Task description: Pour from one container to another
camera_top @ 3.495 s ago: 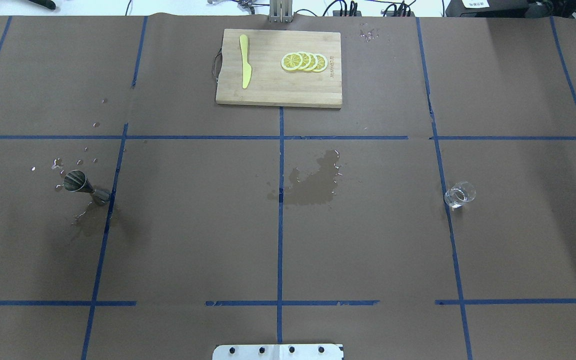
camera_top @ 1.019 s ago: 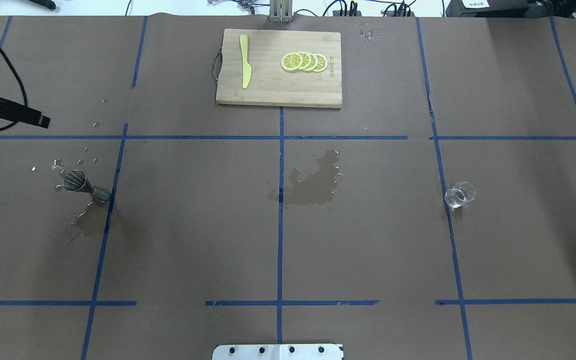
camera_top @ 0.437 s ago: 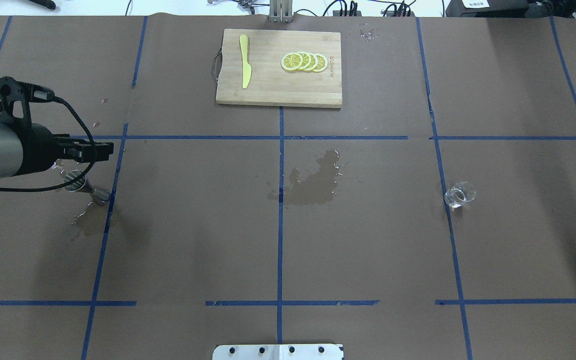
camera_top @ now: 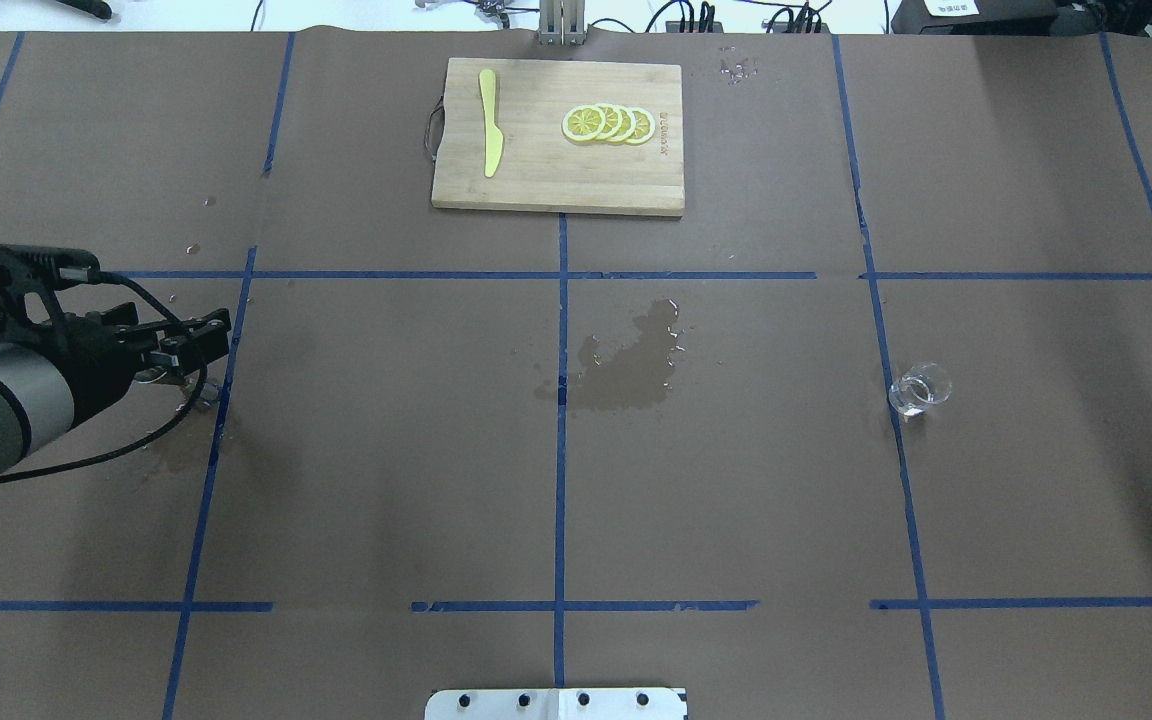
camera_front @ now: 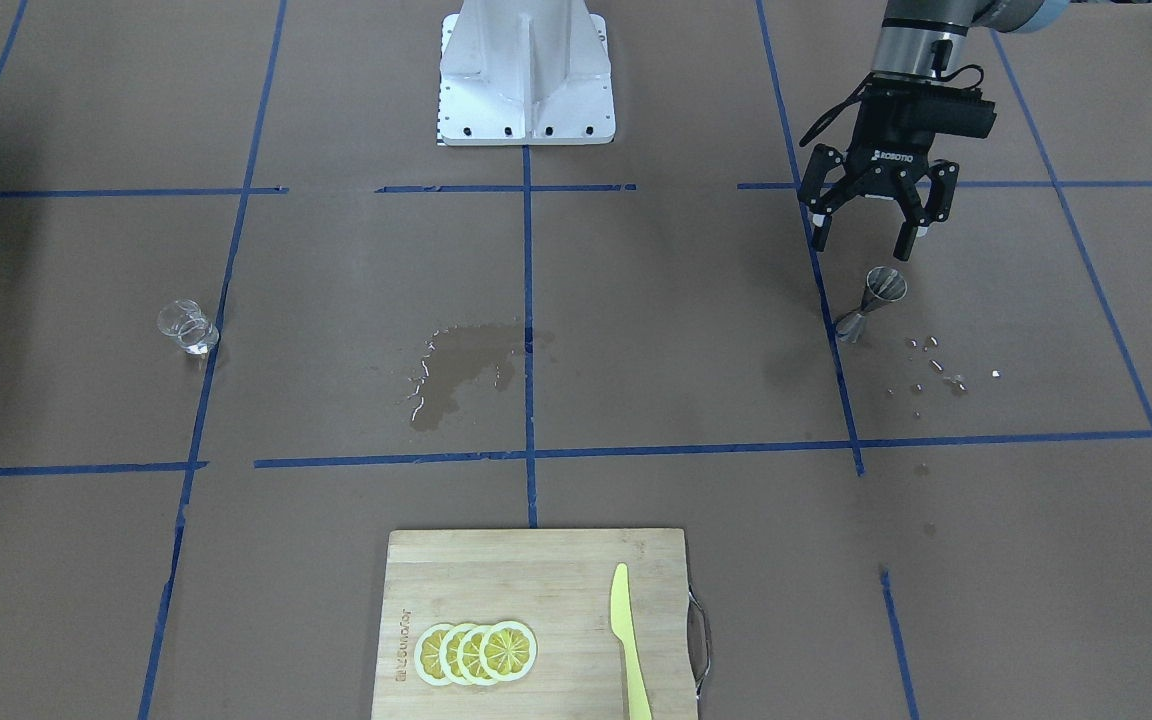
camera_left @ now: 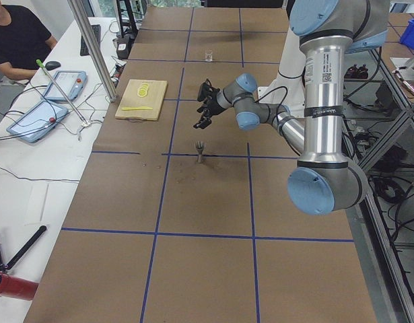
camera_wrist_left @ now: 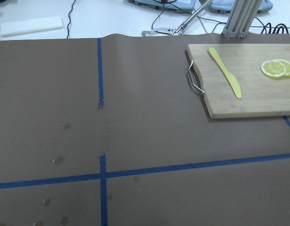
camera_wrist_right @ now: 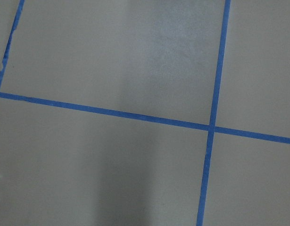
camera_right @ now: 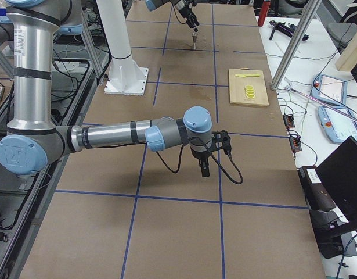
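The left gripper [camera_front: 862, 243], wide open and empty, hangs just above the jigger [camera_front: 884, 286], probably to carry it toward the glass [camera_front: 188, 328].

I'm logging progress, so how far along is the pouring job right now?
Nothing done yet: the glass and jigger stand far apart on the table, neither held. In hand: the left end effector, open, hovers near the jigger. Remaining: grasping, bringing them together, pouring.
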Action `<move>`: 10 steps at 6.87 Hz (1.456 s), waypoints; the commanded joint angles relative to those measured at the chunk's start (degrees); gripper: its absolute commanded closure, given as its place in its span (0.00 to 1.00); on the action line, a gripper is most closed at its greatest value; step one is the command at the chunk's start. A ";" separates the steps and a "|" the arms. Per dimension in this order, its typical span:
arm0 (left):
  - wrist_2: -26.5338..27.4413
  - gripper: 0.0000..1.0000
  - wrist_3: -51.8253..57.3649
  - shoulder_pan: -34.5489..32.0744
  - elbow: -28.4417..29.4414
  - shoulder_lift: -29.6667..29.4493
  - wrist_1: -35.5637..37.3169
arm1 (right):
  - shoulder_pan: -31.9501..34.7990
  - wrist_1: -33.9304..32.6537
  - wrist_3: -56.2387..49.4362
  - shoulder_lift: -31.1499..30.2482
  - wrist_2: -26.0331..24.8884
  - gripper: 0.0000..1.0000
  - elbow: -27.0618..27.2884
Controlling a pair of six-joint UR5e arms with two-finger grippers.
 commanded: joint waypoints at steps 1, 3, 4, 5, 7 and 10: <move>20.56 0.01 -9.79 12.03 0.02 7.03 -3.44 | 0.00 0.00 -0.07 0.35 0.00 0.00 0.16; 32.92 0.01 -16.99 18.91 2.81 10.40 -3.72 | 0.00 0.00 -0.07 0.61 0.09 0.00 0.60; 38.64 0.01 -19.21 21.91 6.83 10.32 -6.68 | 0.00 0.00 -0.16 0.61 0.00 0.00 0.51; 42.79 0.01 -19.32 23.42 11.14 9.97 -9.93 | 0.00 0.27 -0.16 0.61 0.09 0.00 0.69; 45.55 0.00 -19.15 24.58 19.41 6.64 -18.29 | 0.00 4.13 0.02 0.18 0.09 0.00 0.07; 46.26 0.04 -12.66 24.49 23.04 3.39 -18.49 | 0.00 4.31 -0.07 0.09 0.09 0.00 0.16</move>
